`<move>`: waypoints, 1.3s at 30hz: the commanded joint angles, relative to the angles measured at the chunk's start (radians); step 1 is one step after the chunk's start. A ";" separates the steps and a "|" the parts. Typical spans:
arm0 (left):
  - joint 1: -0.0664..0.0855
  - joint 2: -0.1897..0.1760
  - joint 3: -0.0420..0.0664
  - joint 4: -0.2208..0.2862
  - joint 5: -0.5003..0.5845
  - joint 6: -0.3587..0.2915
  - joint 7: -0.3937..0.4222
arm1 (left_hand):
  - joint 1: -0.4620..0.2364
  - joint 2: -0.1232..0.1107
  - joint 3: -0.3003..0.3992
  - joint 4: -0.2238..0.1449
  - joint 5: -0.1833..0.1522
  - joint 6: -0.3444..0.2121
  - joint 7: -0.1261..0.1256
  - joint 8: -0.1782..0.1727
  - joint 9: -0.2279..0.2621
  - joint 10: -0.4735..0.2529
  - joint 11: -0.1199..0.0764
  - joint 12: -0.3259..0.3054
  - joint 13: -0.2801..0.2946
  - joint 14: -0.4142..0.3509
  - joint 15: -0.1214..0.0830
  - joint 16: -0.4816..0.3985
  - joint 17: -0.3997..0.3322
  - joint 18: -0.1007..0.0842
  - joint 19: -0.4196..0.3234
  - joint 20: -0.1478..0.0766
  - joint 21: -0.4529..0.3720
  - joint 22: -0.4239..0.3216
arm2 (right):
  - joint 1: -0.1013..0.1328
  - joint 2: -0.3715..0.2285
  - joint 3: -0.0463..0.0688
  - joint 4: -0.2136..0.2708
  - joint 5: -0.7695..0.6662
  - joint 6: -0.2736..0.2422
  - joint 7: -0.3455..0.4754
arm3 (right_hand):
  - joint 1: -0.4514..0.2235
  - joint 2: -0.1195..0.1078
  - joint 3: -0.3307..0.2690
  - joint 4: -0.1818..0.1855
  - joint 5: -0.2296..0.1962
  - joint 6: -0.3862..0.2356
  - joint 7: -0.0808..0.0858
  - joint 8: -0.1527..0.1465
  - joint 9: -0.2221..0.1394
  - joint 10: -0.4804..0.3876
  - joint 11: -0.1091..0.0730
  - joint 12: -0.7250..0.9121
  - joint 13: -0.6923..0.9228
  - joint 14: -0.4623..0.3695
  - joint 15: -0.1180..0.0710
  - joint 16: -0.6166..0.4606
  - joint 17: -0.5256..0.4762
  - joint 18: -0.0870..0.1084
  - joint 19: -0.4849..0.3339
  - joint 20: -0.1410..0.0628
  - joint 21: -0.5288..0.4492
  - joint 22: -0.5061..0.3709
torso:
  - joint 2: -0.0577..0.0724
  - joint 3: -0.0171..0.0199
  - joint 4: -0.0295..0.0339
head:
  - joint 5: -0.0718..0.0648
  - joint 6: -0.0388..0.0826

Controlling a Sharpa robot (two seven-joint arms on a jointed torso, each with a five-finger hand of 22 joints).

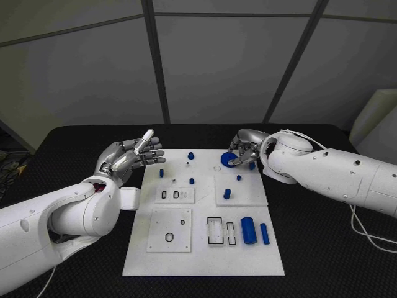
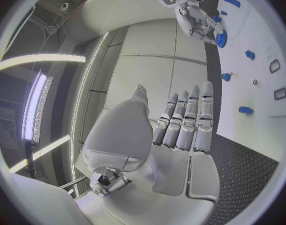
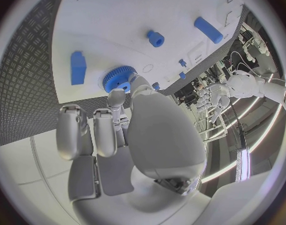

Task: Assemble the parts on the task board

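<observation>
The white task board lies in the middle of the black table. At its far right corner my right hand closes around a blue gear still on the board; the right wrist view shows fingertips on the gear, and the left wrist view shows that gear too. My left hand hovers beside the board's far left edge, fingers straight, holding nothing. A blue cylinder and a thin blue bar lie near the board's front right. Small blue pegs stand farther back.
Raised white plates with slots sit on the board's left half. A blue block and a peg lie close to the gear. A white cable trails over the table at the right. Grey wall panels stand behind the table.
</observation>
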 commanded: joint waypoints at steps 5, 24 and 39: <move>0.001 0.002 0.001 -0.001 -0.004 0.010 0.003 | 0.010 0.003 -0.007 -0.001 -0.006 0.001 0.000 -0.004 0.000 -0.002 0.000 -0.005 0.000 -0.009 0.000 -0.002 0.001 0.004 -0.002 0.003 -0.001 -0.001 | 0.000 0.002 -0.001 0.005 -0.103 0.027 -0.006 | 0.023 0.012 0.014 -0.008 0.001 0.037 -0.004 0.022 0.005 0.044 -0.006 0.089 0.103 0.063 0.001 0.021 0.037 -0.015 0.031 -0.002 0.018 0.100 | 0.000 0.0002 -0.0012 | 0.001 -0.003; 0.001 0.001 0.001 -0.002 -0.004 0.008 -0.003 | 0.012 0.004 -0.007 -0.001 -0.006 0.001 0.000 -0.004 0.000 -0.002 0.000 -0.005 0.000 -0.008 0.000 -0.002 0.002 0.004 -0.002 0.003 -0.001 -0.001 | -0.001 -0.016 -0.001 0.088 -0.136 -0.063 -0.019 | 0.063 0.028 0.171 -0.029 0.006 0.120 -0.019 0.028 0.002 0.095 -0.021 0.197 0.248 0.067 -0.011 0.039 0.072 -0.029 0.076 -0.014 0.046 0.160 | -0.001 0.0004 -0.0011 | 0.006 -0.004; 0.001 0.002 0.001 -0.003 -0.005 0.015 -0.009 | 0.017 0.005 -0.007 -0.003 -0.006 0.002 0.000 -0.005 0.000 -0.002 0.000 -0.006 0.000 -0.008 0.000 -0.003 0.003 0.004 -0.001 0.003 -0.001 -0.002 | 0.000 0.029 0.000 0.169 -0.209 -0.157 -0.027 | 0.044 0.000 0.226 -0.040 0.007 0.145 -0.023 0.014 0.002 0.104 -0.024 0.205 0.269 0.070 -0.014 0.046 0.087 -0.032 0.087 -0.017 0.053 0.175 | -0.001 -0.0015 0.0043 | 0.013 0.001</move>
